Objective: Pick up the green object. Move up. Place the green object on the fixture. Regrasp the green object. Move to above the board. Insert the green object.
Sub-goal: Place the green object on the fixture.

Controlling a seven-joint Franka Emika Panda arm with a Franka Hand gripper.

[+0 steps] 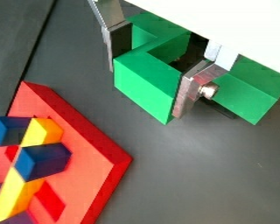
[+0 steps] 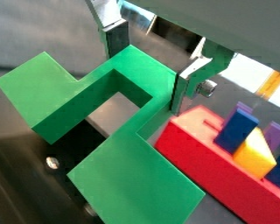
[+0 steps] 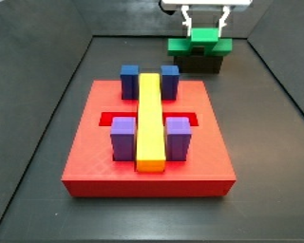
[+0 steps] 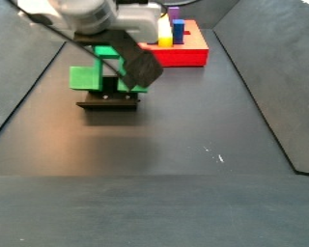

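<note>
Hand (image 3: 207, 27) astride green object (image 3: 199, 42) – held just above fixture (image 3: 200, 61).

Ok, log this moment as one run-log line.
gripper: at the green object, fingers either side of raised centre, gripping it | green object: held just above fixture | board: green object not inserted

The floor (image 4: 183, 193) is a flat, matte black sheet under soft, even light. Dark panels slope up from it on both sides (image 3: 28, 142) (image 3: 288, 85), meeting it at straight seams. A few pale specks (image 4: 219, 154) dot the floor.
</note>
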